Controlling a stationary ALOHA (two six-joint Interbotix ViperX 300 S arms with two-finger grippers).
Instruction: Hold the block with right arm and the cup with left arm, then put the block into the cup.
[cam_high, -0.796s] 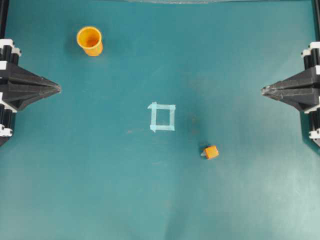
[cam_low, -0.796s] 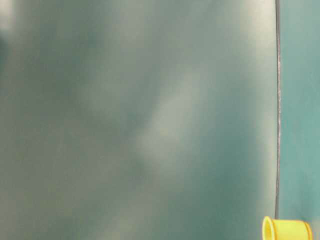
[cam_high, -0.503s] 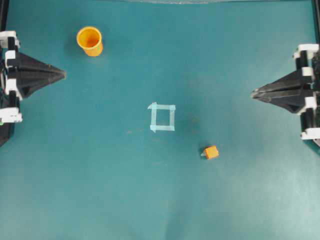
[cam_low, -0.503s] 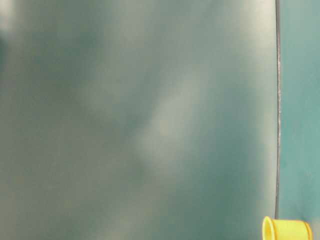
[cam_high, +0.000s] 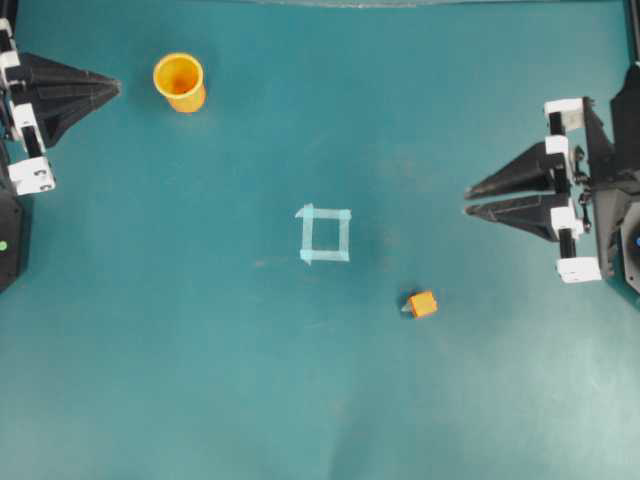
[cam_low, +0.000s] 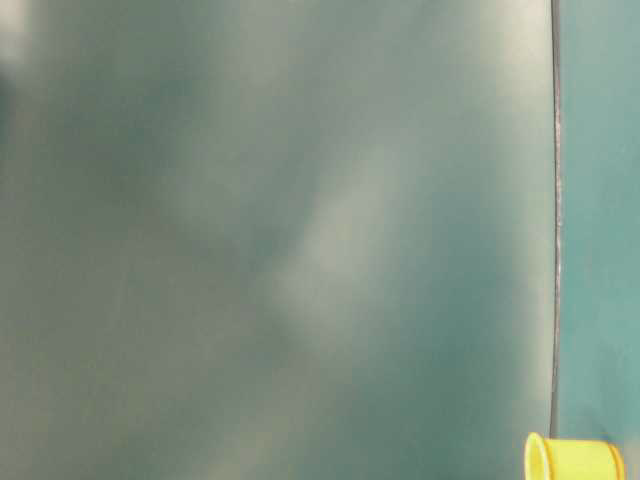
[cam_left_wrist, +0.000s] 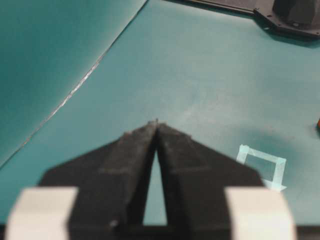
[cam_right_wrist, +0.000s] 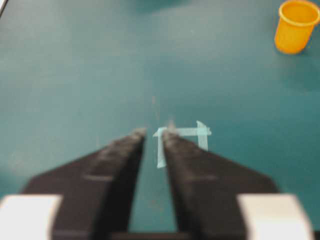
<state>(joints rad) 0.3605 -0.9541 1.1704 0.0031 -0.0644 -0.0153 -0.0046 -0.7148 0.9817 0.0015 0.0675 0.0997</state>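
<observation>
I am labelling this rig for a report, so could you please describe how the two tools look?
Both the left tool and the right tool have matte black, wedge-shaped fingers tapering to a point, with white blocks at the base. A small green dot shows on the left arm's body; a blue one on the right's.

A robotics lab bench: a plain teal matte tabletop (cam_high: 200, 380) fills the frame, a pale blue tape square (cam_high: 325, 234) marks its centre, and black jointed robot arms enter from the left edge (cam_high: 40, 100) and right edge (cam_high: 600, 200).
</observation>
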